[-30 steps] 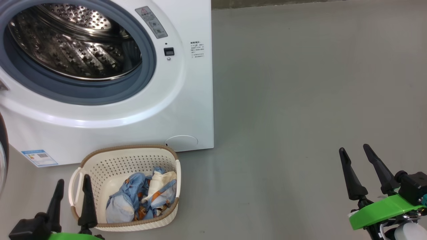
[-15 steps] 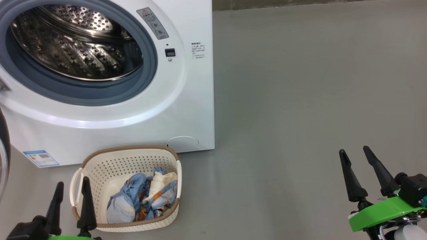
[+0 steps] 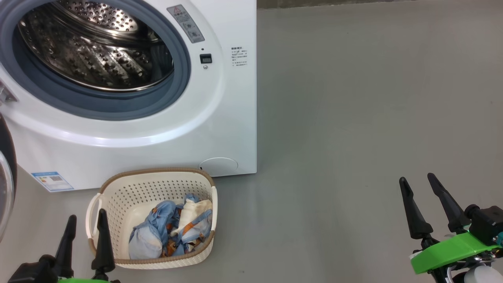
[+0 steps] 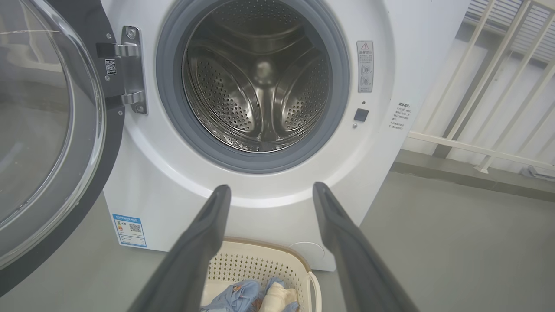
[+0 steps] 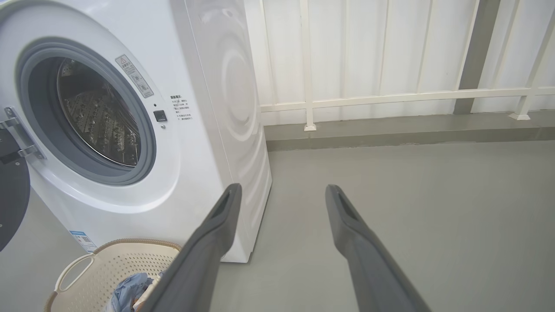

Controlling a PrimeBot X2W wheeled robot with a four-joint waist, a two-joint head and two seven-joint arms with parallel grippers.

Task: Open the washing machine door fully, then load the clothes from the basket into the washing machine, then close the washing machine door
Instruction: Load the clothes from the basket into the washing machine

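The door (image 4: 47, 130) stands swung wide, so I judge loading comes next. The clothes (image 3: 171, 232) lie in the basket (image 3: 118, 196) on the floor (image 3: 353, 118) before the washing machine (image 3: 220, 110). My left hand (image 3: 87, 214), beside the basket, and right hand (image 3: 416, 177), well apart, are spread and empty; the left should dip in.

The door (image 4: 43, 130) is seen swung wide from the machine (image 4: 151, 182), hung on the hinge (image 4: 132, 69) beside the drum (image 4: 260, 86). The basket (image 4: 260, 243) is set close at the machine's foot, with clothes (image 4: 243, 294) laid inside. The gripper (image 4: 269, 190) is held spread before the machine.
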